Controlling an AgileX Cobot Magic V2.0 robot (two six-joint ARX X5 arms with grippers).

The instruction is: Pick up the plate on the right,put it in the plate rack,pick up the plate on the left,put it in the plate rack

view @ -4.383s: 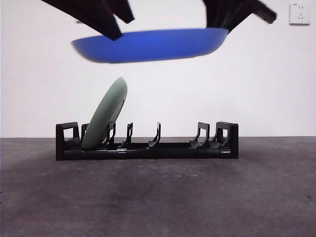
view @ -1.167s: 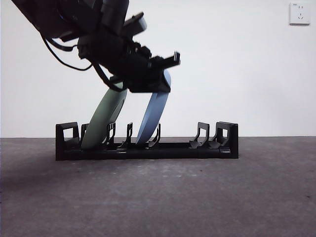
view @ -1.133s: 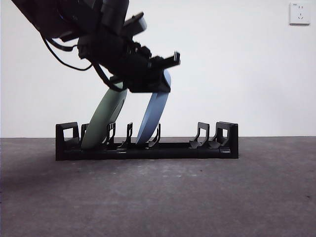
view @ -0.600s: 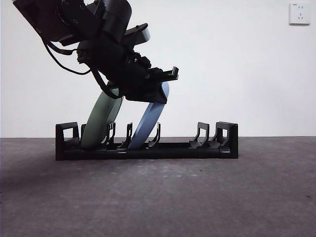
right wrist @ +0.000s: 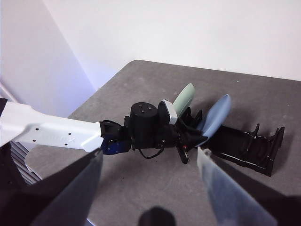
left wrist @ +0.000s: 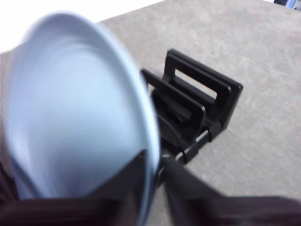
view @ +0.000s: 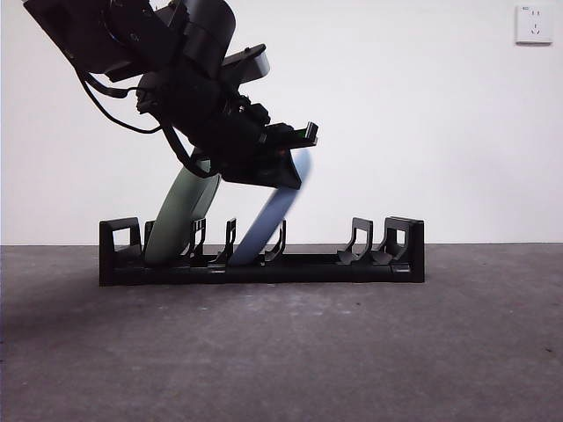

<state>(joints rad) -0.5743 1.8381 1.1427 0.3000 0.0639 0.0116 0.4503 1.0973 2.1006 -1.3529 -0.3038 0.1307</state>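
The black plate rack [view: 264, 265] stands across the table. A grey-green plate [view: 180, 215] leans in its left slots. A blue plate [view: 268, 218] leans steeply in the middle slots, its foot between two prongs. My left gripper [view: 283, 165] comes down from the upper left and is shut on the blue plate's top rim [left wrist: 149, 155], which runs between the jaws. In the right wrist view the rack [right wrist: 244, 141] and both plates lie far below my right gripper [right wrist: 149, 153], which hangs open and holds nothing.
The rack's right end post [view: 405, 248] and the slots beside it hold nothing. A white wall socket [view: 534, 24] sits at the upper right. The left arm's white link [right wrist: 47, 134] stretches over the table's left side.
The blue plate, held flat above the rack four seconds ago, now stands in the slots. Over the last second it has tipped lower to the right with the left gripper.
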